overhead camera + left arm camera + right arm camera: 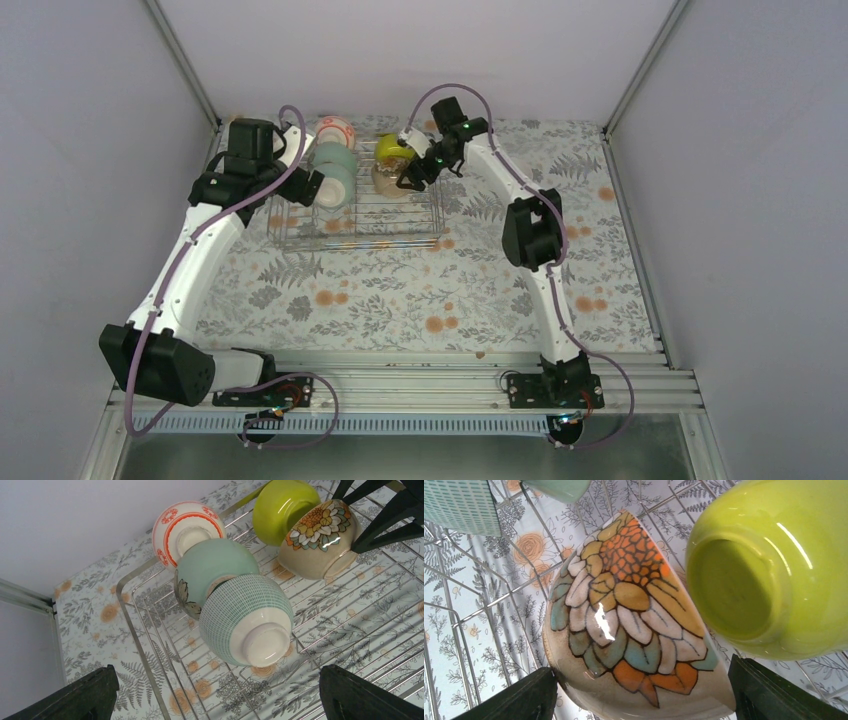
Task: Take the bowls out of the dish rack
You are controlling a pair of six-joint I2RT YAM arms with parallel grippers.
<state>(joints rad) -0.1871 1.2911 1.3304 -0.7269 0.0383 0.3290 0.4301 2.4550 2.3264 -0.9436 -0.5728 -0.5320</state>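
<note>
Right wrist view: my right end effector (644,685) stands wide, one finger on each side of the beige glazed bowl with the painted orange flower (624,620). That bowl lies tilted on its side in the right half of the rectangular silver wire dish rack (355,225). Whether the pads press the bowl's wall I cannot tell. The glossy yellow-green bowl (764,570) leans just beyond it, nearer the rack's far rim.

Step in hand: grasping a first bowl, with all five in the rack. Next move, as I judge it: close on the wall, lift clear of the wires and of the yellow-green neighbour, then set down outside the rack.

My left end effector (220,700) hangs fully open over the rack's left half. Below it runs a row of three: the white bowl with teal grid lines (247,620), the pale mint green bowl (210,565), and the white bowl with orange-red pattern (182,527) at the rack's far left corner.

Surface: the desk (400,290) carries a fern-and-flower print cover on all sides of the rack. Enclosure: plain pale walls (420,50) with aluminium posts (180,60).
</note>
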